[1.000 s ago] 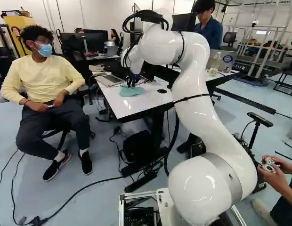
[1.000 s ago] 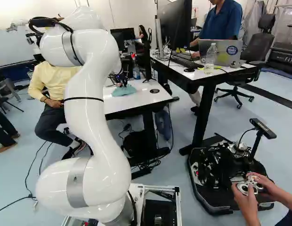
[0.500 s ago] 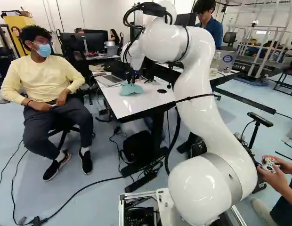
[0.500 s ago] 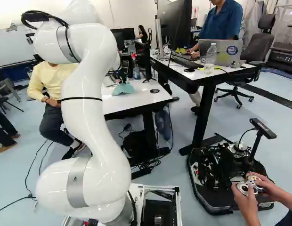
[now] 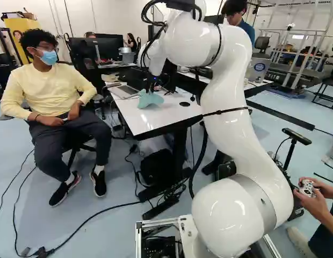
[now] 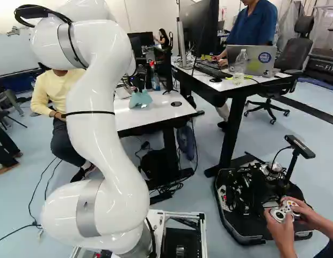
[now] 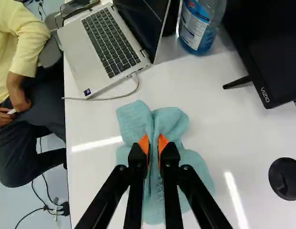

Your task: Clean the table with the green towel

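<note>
End effector [image 5: 151, 90] is pinching a raised fold of the green towel [image 7: 198, 174], which rests on the surface [image 7: 93, 176] inside its edge. Bare room separates towel from laptop [image 7: 86, 52], monitor [image 7: 281, 52] and black disc [image 7: 285, 179] (white cable [image 7: 114, 97] reaches the edge).

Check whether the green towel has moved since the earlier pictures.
Yes, upward: in the left base view, the green towel now peaks higher against the round black disc in the tabletop, pinched in the gripper.
</note>
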